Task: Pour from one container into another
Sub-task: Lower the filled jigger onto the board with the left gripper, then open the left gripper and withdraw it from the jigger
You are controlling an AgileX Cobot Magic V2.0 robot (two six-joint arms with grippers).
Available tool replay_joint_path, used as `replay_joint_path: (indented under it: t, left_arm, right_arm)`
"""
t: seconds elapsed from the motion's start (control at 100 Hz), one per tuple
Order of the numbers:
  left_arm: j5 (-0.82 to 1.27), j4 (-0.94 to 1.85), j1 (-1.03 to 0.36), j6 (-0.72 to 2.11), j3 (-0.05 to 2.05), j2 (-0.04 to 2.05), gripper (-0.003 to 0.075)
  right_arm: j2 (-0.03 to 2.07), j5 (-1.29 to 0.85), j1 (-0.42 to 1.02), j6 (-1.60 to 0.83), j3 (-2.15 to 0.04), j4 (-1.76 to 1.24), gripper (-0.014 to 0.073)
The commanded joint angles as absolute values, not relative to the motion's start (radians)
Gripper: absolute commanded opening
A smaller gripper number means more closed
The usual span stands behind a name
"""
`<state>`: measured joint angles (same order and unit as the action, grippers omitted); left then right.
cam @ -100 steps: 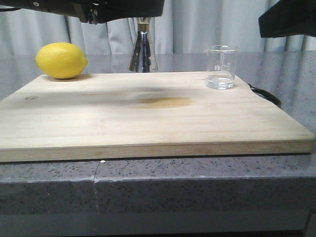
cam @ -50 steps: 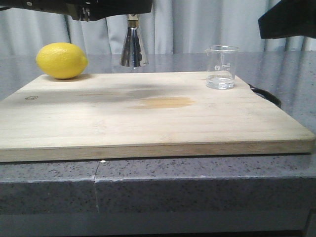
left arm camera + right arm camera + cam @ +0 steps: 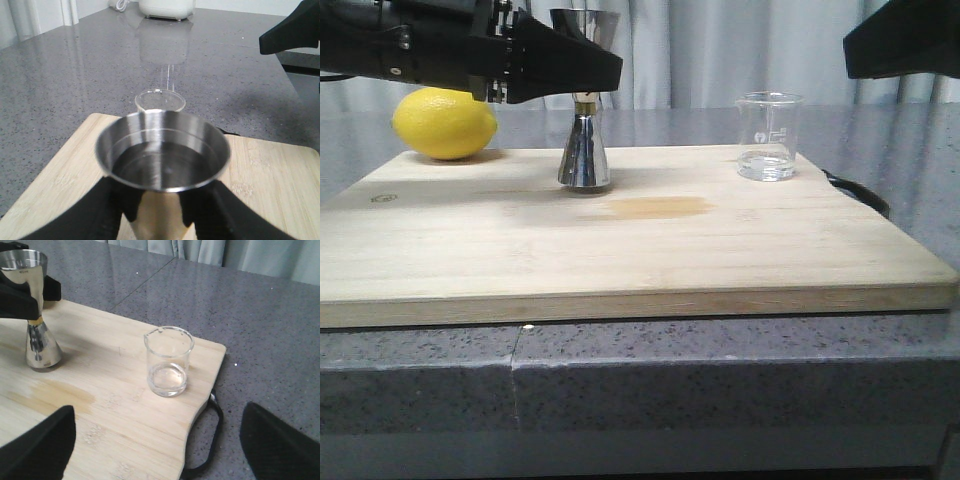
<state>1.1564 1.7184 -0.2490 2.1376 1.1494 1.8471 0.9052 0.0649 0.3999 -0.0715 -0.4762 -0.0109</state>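
Glass beaker [image 3: 767,136] sits upright near my cutting board's [image 3: 620,240] far right corner, well apart from the steel jigger [image 3: 585,100], which stands on the board's far middle. My left gripper [image 3: 582,72] clamps the jigger's upper cup; lemon [image 3: 444,122] far left. Right gripper [image 3: 150,440] hovers spread wide, holding nothing.
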Motion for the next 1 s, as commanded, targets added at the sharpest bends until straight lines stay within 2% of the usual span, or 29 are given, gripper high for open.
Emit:
replay_joint_path:
  t: [0.0,0.99]
  left_arm:
    - [1.278,1.768,-0.239,2.141,1.181,1.800,0.0250]
    - [1.278,1.720,-0.230,2.139,1.165,1.800,0.0256]
  right_arm:
    - [0.891,0.151,0.394,-0.074,-0.501,0.000,0.0604]
    - [0.891,0.151,0.394,-0.074,-0.501,0.000,0.0604]
